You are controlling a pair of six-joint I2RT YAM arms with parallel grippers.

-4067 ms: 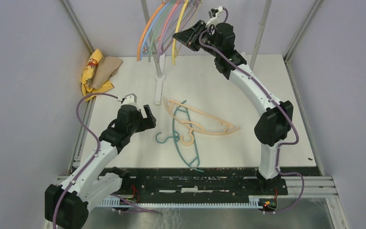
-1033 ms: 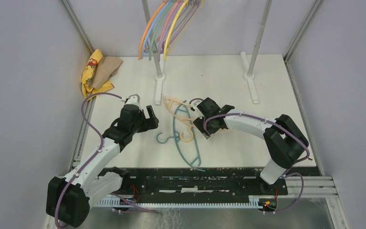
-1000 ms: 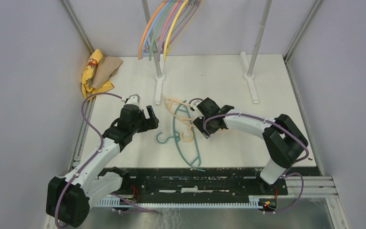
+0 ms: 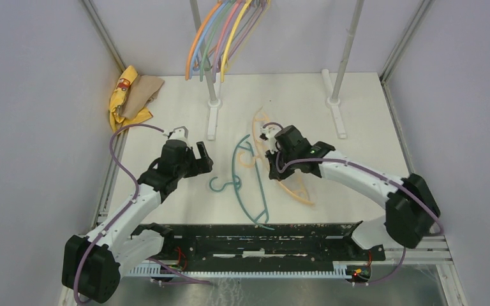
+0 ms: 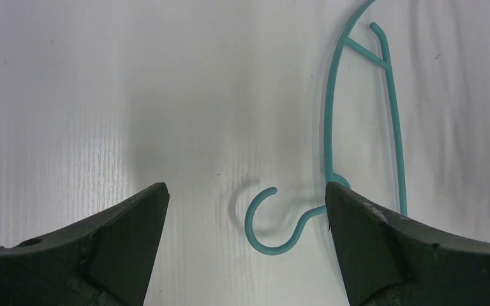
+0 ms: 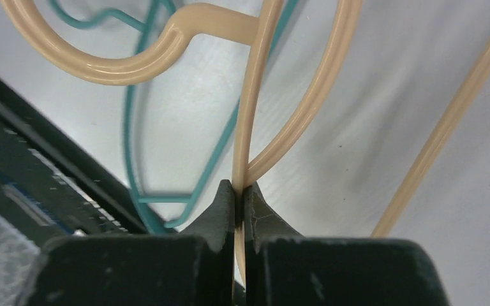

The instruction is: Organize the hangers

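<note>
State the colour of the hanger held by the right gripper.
Peach. The hanger shows best in the right wrist view.

A bunch of thin plastic hangers point(image 4: 223, 32) in orange, blue, teal, yellow, pink and purple hung high up by the left grey upright pole point(image 4: 211, 86), their arms drooping around it. A thin teal plastic hanger point(image 5: 326, 127) lay flat in front of that pole's foot, its hook to the left. Just right of it, a peach plastic hanger point(image 6: 210, 22) stood tilted. One thin arm was pinched in the right gripper point(image 6: 238, 191), and its thicker hook crossed over the teal one.
</note>
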